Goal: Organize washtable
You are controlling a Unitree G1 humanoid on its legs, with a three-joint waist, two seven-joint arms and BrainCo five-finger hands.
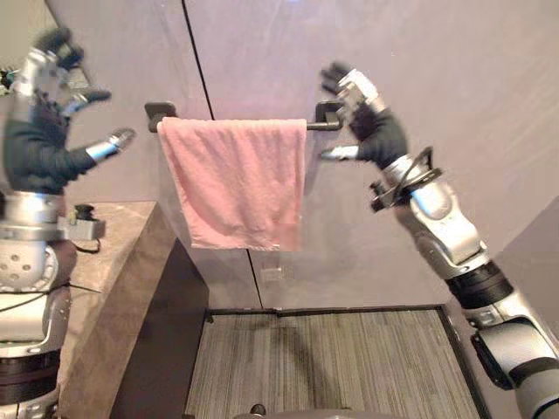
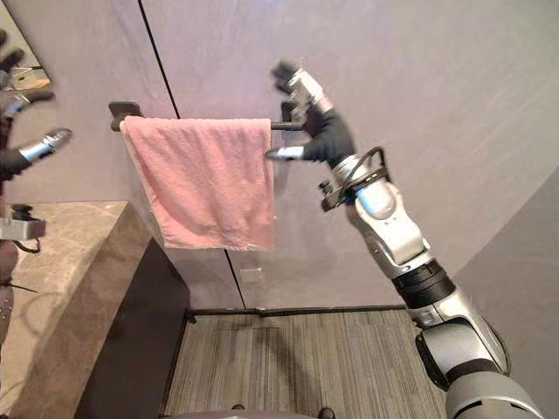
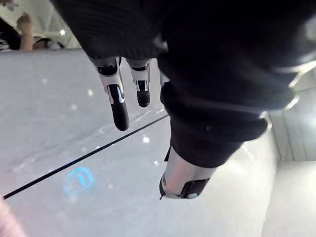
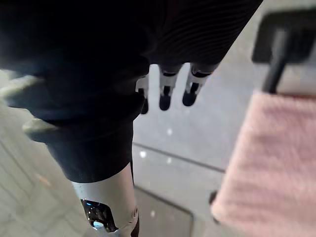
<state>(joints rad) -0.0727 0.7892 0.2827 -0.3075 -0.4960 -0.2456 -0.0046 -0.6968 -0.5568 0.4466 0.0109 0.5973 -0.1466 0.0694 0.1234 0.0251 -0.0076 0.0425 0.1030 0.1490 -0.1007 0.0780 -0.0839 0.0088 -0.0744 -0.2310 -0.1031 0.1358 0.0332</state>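
A pink towel [image 1: 238, 182] hangs folded over a black wall rail [image 1: 321, 123], its lower edge well above the floor. My right hand [image 1: 371, 127] is raised just right of the towel's upper corner, by the rail's right bracket, fingers straight and holding nothing. In the right wrist view the towel [image 4: 276, 163] and the bracket [image 4: 279, 39] lie past the fingers [image 4: 190, 91]. My left hand [image 1: 44, 131] is lifted at the far left, apart from the towel, fingers spread and empty.
A brown stone washtable counter [image 1: 113, 288] runs along the left below my left hand. The grey wall [image 1: 437, 70] has a dark vertical seam behind the towel. Striped grey flooring [image 1: 323, 367] lies below.
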